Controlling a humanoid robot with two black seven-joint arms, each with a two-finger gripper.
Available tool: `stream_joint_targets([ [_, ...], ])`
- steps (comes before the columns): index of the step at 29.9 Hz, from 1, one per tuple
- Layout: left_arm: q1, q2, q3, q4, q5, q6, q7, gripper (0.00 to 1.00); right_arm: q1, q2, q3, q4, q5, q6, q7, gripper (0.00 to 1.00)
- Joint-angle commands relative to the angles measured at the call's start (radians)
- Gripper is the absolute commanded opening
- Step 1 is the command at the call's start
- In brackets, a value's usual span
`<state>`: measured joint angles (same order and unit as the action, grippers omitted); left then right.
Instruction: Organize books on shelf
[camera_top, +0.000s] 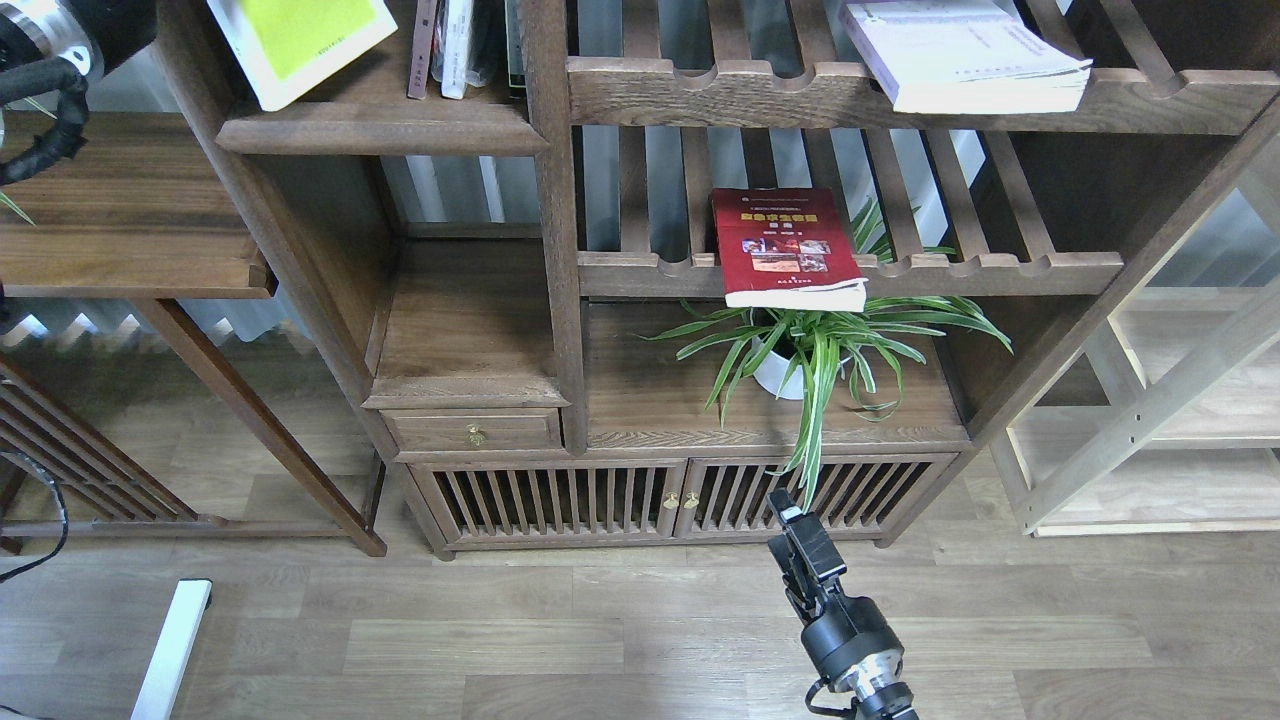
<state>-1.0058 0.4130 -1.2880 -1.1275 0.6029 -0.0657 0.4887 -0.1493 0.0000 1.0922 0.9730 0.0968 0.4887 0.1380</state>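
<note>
The yellow-green book (300, 40) lies tilted at the top left, its corner over the left end of the solid dark-brown shelf (380, 128). My left arm (50, 40) shows only as a wrist section at the top left corner, and its gripper is out of view. On the middle slatted shelf the dark red book (788, 250) lies flat, overhanging the front rail. A thick pale lavender-white book (970, 55) rests on the upper slatted shelf at the right. My right gripper (790, 515) hangs low in front of the cabinet doors, dark and end-on, far from any book.
Thin upright books (455, 50) stand at the right end of the solid shelf. A potted spider plant (810, 350) sits under the red book. A side table (120, 210) is at the left and a pale wood rack (1180, 420) at the right.
</note>
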Motion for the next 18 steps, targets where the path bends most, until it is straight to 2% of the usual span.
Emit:
stream_joint_targets([
  [1,-0.019,-0.003,0.039,0.008,0.000,0.029,0.000,0.00,-0.003,0.000,0.000,0.004,0.000,0.000,0.000,0.99],
  [18,-0.160,-0.060,0.156,0.167,0.000,0.044,0.000,0.00,-0.016,0.000,0.015,0.015,0.001,0.000,0.000,0.99],
])
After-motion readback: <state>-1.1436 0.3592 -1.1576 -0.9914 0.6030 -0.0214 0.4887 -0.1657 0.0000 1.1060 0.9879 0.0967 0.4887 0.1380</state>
